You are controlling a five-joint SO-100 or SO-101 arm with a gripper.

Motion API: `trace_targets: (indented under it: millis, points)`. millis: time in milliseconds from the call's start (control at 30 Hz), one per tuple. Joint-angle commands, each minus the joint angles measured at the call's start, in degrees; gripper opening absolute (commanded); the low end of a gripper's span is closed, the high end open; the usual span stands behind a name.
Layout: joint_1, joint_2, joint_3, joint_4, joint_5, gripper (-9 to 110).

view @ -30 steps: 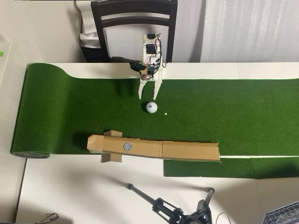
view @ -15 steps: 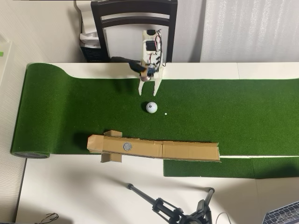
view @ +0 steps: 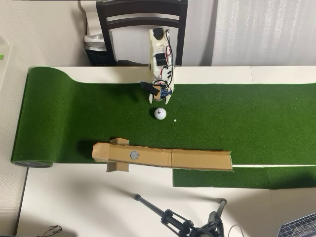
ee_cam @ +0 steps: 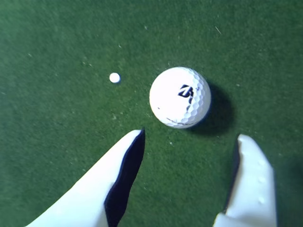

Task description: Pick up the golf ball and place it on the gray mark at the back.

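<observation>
Gripper [ee_cam: 189, 137]: jaws stood apart, nothing between them; both white fingertips visible in the wrist view with bare turf in the gap.
Change: over the last second the wrist pitched down and the fingertips, splayed wide before, drew in to a narrower spread in the overhead view [view: 160, 101]. Gap still looked wider than the ball.
Ball [ee_cam: 180, 97]: just ahead of the fingertips, not touching either; sat slightly toward the left finger's side of the gap in the wrist view. Logo faced up. It had not moved on the turf [view: 74, 118].
Ball, overhead [view: 160, 113]: just beyond the tips, on the side away from the arm's base.
White dot [ee_cam: 114, 77]: beyond the left fingertip, beside the ball, apart from it. Not the target.
Cardboard [view: 163, 157]: well beyond the ball, straight out from the gripper across the turf.
Mark [view: 134, 155]: gray spot on the cardboard, far side of the ball from the gripper and off toward the overhead view's left. Unoccupied.
Reading: approach stage; gripper lined up over the ball, grasp not yet made. Judged next need: advance and lower until the ball sits between the fingers, then close.
Risk: a fingertip nudge could roll the ball off line.
</observation>
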Motion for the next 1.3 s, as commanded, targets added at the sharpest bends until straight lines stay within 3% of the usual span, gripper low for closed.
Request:
trace_targets:
  millis: [0, 700, 933, 1267]
  points:
    - [0.0, -0.1, -6.2, -1.7, -0.5, 32]
    - [0.4, 1.1, 1.1, -1.8, -0.5, 32]
    - [-0.2, 1.1, 2.3, -4.5, -0.6, 46]
    - [-1.6, 1.1, 1.8, -4.6, -2.9, 47]
